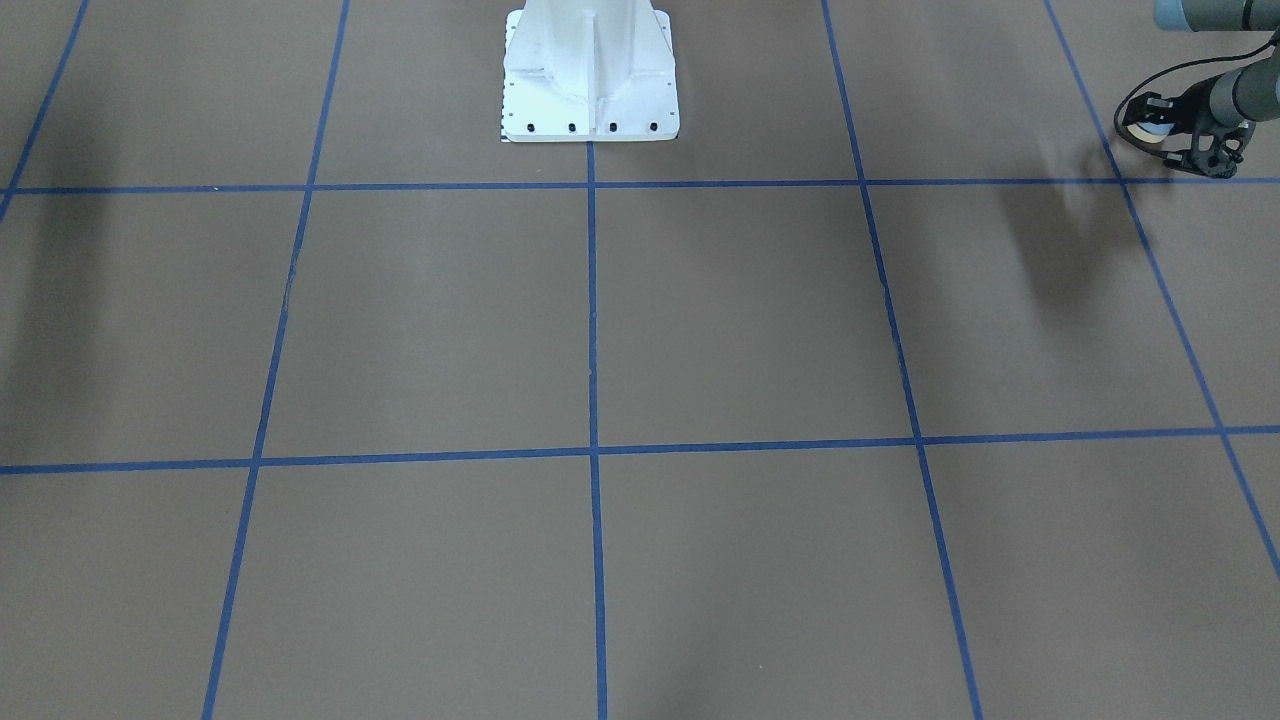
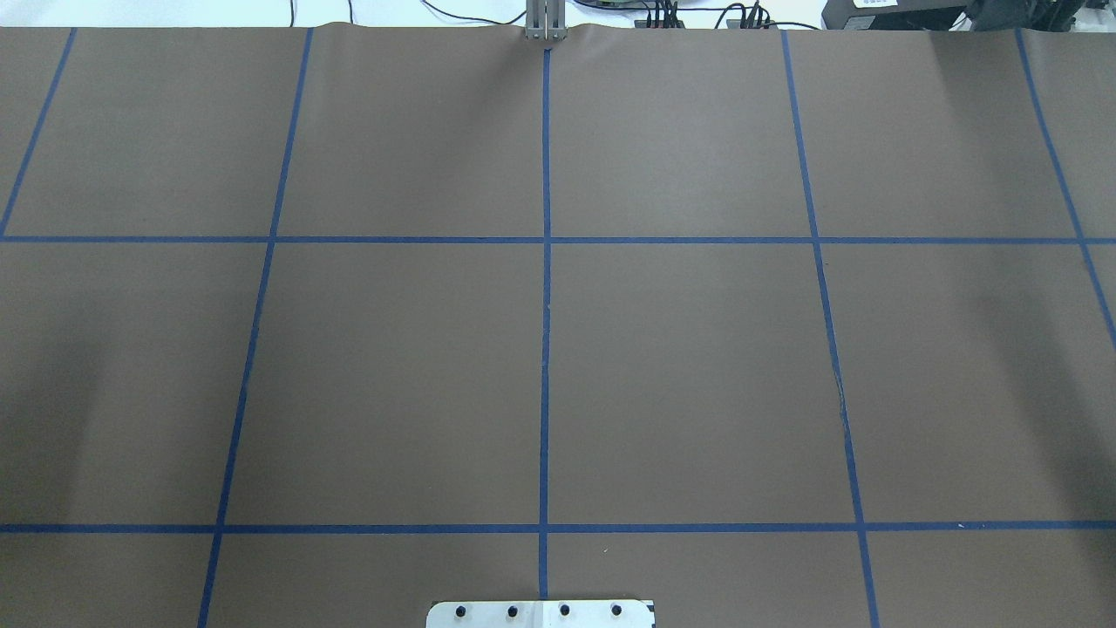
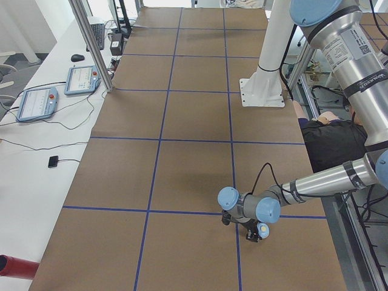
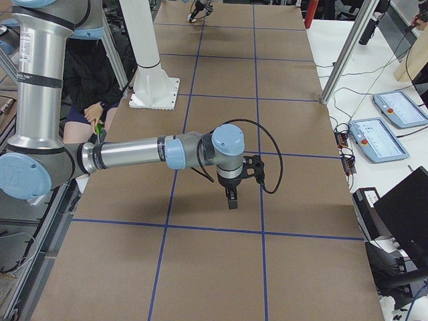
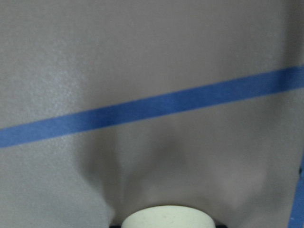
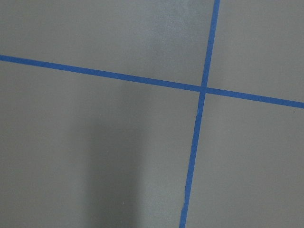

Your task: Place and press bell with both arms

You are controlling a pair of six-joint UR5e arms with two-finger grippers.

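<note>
The bell (image 1: 1150, 128) is small, light blue and cream. It sits in my left gripper (image 1: 1162, 135), low over the brown table at its left end, near a blue tape crossing. The left wrist view shows only the bell's cream round part (image 5: 166, 217) at the bottom edge, with black finger parts on both sides. The exterior left view shows the same gripper (image 3: 255, 233) and bell (image 3: 262, 229). My right gripper (image 4: 231, 199) points down above the table toward the right end. It shows only in the exterior right view, so I cannot tell whether it is open or shut.
The white pedestal (image 1: 590, 80) stands at the robot's side of the table, mid-length. Blue tape lines (image 2: 545, 305) grid the brown cover. A person (image 3: 330, 136) sits beside the pedestal. Teach pendants (image 4: 378, 137) and cables lie on the white bench along the far side.
</note>
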